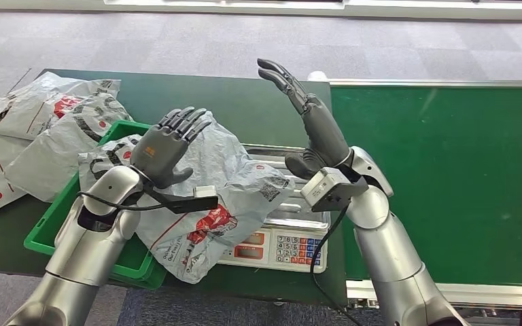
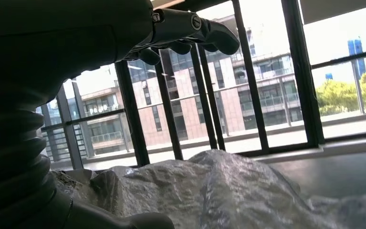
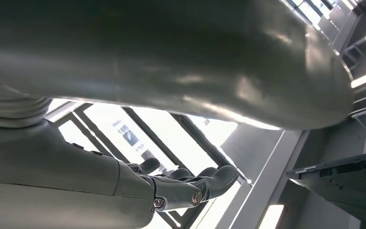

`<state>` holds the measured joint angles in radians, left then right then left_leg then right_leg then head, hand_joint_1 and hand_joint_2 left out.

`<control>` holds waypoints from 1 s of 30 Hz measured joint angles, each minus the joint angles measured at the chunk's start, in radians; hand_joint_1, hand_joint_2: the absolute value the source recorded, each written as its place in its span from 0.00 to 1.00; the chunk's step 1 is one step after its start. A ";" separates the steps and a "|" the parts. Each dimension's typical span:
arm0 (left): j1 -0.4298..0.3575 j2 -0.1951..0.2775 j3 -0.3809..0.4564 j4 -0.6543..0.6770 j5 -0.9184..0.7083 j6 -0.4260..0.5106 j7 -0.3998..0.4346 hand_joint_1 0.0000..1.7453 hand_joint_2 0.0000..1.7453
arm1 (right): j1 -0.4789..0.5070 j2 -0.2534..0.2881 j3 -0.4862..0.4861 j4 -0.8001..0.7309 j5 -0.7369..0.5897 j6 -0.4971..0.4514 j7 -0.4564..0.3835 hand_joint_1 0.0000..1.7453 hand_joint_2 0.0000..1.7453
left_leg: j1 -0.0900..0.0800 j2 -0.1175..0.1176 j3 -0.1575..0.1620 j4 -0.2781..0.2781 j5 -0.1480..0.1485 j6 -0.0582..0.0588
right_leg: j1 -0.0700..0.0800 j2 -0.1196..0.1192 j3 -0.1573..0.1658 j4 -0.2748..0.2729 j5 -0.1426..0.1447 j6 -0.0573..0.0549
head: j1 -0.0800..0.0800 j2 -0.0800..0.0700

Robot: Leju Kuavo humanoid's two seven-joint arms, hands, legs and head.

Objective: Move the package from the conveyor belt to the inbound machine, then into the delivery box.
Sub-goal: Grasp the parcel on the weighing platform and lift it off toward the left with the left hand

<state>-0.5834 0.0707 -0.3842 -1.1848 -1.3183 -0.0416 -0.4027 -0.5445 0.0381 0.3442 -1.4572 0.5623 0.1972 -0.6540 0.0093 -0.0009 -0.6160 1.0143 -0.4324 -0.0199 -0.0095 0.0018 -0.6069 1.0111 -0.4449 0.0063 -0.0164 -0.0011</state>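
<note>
the grey plastic package (image 1: 224,197) lies draped across the weighing scale (image 1: 282,248) and the green crate (image 1: 119,132). left hand (image 1: 163,146) is held just above it, fingers extended, no grip evident. right hand (image 1: 312,119) is raised above the scale, fingers spread, empty. conveyor belt (image 1: 448,176) at right.

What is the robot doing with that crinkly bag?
The robot's left hand is held just above a grey package that lies partly on the weighing scale and partly over the edge of a green bin. Its right hand is lifted up with fingers spread, holding nothing. More packages are piled on the table to the left. The green conveyor belt on the right has nothing on it.
</note>
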 joint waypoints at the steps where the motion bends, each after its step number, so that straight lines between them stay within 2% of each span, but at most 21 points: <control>1: -0.025 0.004 -0.020 0.033 -0.004 -0.022 -0.007 0.00 1.00 | -0.001 0.004 0.000 0.000 -0.001 0.001 0.000 0.00 0.00 | 0.000 0.000 0.000 0.000 0.000 0.000 | 0.000 0.000 0.000 0.000 0.000 0.000 | 0.000 0.000; 5: -0.145 0.010 -0.126 0.220 -0.004 -0.062 -0.055 0.00 1.00 | -0.012 0.030 0.000 0.000 0.001 0.003 0.013 0.00 0.00 | 0.000 0.000 0.000 0.000 0.001 0.000 | 0.000 0.000 0.000 0.000 0.001 -0.001 | 0.000 0.000; 8: -0.202 0.008 -0.207 0.334 0.005 -0.092 -0.090 0.00 1.00 | -0.024 0.043 0.000 0.000 0.003 0.003 0.027 0.00 0.00 | 0.000 0.001 0.001 0.000 0.001 0.000 | 0.000 0.001 0.000 0.000 0.002 -0.001 | 0.000 0.000; 12: -0.252 0.006 -0.307 0.432 0.043 -0.161 -0.145 1.00 1.00 | -0.026 0.048 0.000 0.002 0.004 0.002 0.030 0.00 0.00 | 0.000 0.001 0.000 0.000 0.001 0.000 | 0.000 0.001 0.001 0.000 0.002 -0.001 | 0.000 0.000; 18: -0.319 0.012 -0.448 0.501 0.151 -0.303 -0.247 1.00 1.00 | -0.021 0.049 -0.010 0.009 0.003 -0.003 0.025 0.00 0.00 | 0.000 0.000 0.001 0.000 0.001 0.000 | 0.000 0.001 0.001 0.000 0.002 -0.001 | 0.000 0.000; 22: -0.341 0.014 -0.511 0.517 0.173 -0.318 -0.251 1.00 1.00 | -0.019 0.049 -0.020 0.010 0.003 -0.003 0.022 0.00 0.00 | 0.000 0.000 0.001 0.000 0.001 0.000 | 0.000 0.001 0.001 0.000 0.002 -0.001 | 0.000 0.000; 30: -0.354 0.013 -0.561 0.529 0.181 -0.321 -0.254 1.00 1.00 | -0.018 0.049 -0.023 0.010 0.003 -0.003 0.021 0.00 0.00 | 0.000 0.002 0.001 0.000 0.001 0.000 | 0.000 0.001 0.001 0.000 0.002 -0.001 | 0.000 0.000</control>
<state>-0.9378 0.0839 -0.9449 -0.6554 -1.1375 -0.3624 -0.6563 -0.5629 0.0870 0.3207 -1.4473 0.5657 0.1941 -0.6329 0.0094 0.0006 -0.6146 1.0142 -0.4318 -0.0202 -0.0093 0.0032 -0.6058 1.0112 -0.4429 0.0056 -0.0164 -0.0011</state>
